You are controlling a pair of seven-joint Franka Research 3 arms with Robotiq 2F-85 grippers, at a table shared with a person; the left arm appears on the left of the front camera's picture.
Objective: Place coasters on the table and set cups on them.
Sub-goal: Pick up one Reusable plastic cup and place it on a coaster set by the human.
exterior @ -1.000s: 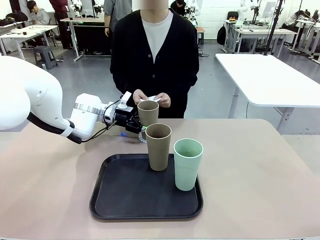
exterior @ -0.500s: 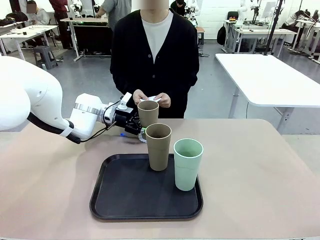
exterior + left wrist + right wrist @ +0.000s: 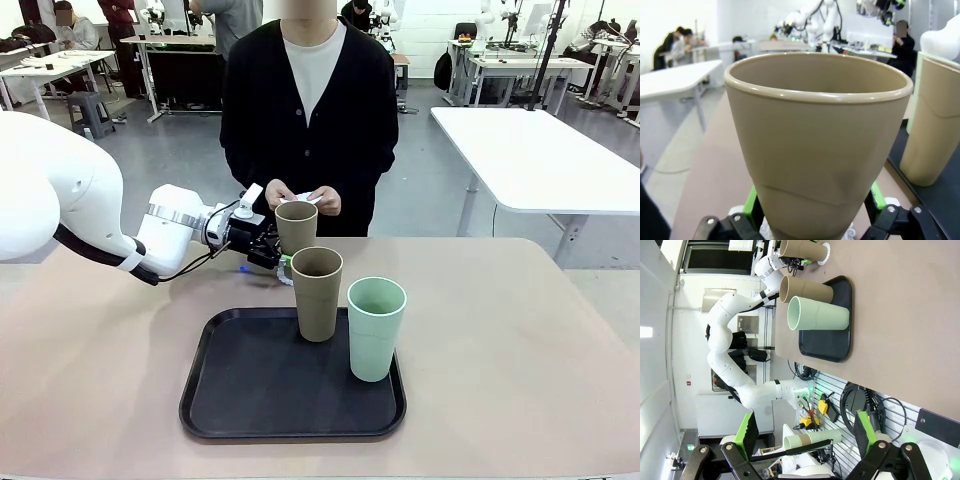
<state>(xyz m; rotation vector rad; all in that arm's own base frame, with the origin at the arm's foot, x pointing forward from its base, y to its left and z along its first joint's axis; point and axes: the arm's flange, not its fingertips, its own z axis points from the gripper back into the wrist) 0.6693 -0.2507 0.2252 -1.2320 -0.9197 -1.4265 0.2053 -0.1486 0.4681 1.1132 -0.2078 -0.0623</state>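
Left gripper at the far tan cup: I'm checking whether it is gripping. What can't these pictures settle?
- Left wrist view: the far tan cup covers the left gripper's green pads, so contact cannot be told; the bottom edge cuts off the lacy coaster.
- Front view: the cup hides the fingertips.
- Front view: white pieces in the person's hands, too small to count.

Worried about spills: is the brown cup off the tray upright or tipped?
Upright: the brown cup stands rim-up, its base on a lacy coaster on the table.

Left arm (image 3: 170,240) lay extended horizontally, left gripper (image 3: 268,252) with jaws spread wide; right gripper (image 3: 805,440) likewise spread wide.
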